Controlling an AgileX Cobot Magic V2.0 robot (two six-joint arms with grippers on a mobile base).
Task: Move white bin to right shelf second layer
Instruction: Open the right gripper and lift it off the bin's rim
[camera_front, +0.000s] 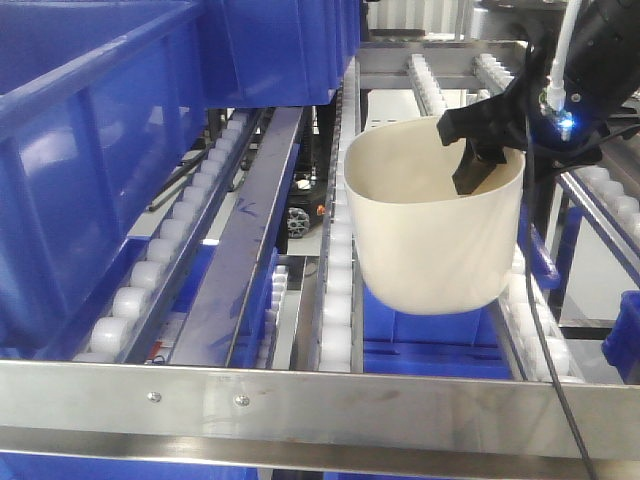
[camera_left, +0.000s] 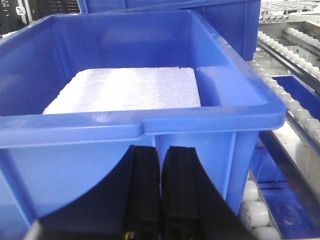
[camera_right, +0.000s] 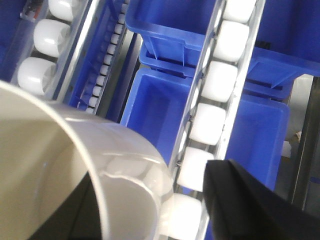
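White bin (camera_front: 430, 225) resting on roller rails (camera_front: 335, 300), right gripper (camera_front: 480, 160) open at right rim, one finger inside, one outside. Bin base on rollers, above steel front bar (camera_front: 300, 385). Glossy cream plastic, rounded-square, tapering. Right arm body cut off at frame top. Left gripper (camera_left: 161, 192) pressed together, facing blue crate (camera_left: 210, 120) holding white foam slab (camera_left: 125, 90).
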